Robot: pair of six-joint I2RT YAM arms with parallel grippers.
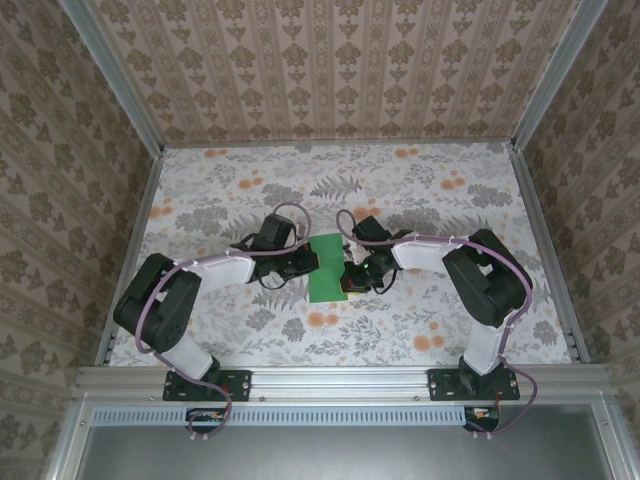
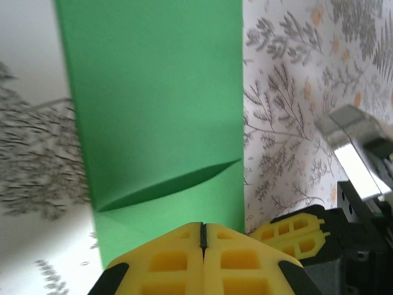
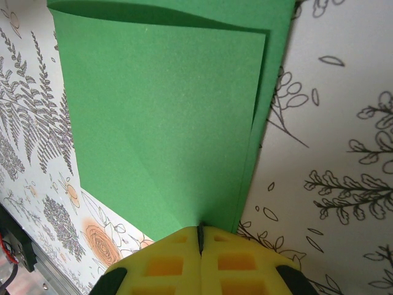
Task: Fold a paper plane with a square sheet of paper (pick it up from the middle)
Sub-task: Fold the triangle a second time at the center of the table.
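Left tool (image 2: pixel 202 236) closed tight and right tool (image 3: pixel 199 233) nearly closed, yellow tips at opposite edges of the square sheet of paper (image 1: pixel 328 266), green, folded double with one layer bowing up, lying between them on the floral bench (image 1: pixel 420 190).

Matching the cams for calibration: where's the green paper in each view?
Top external: green paper at table centre, between the two wrists.
Left wrist: green paper fills the upper middle, just above the left fingers.
Right wrist: green paper, doubled over, runs down to the right fingers.
Shared landmark: floral table cover.
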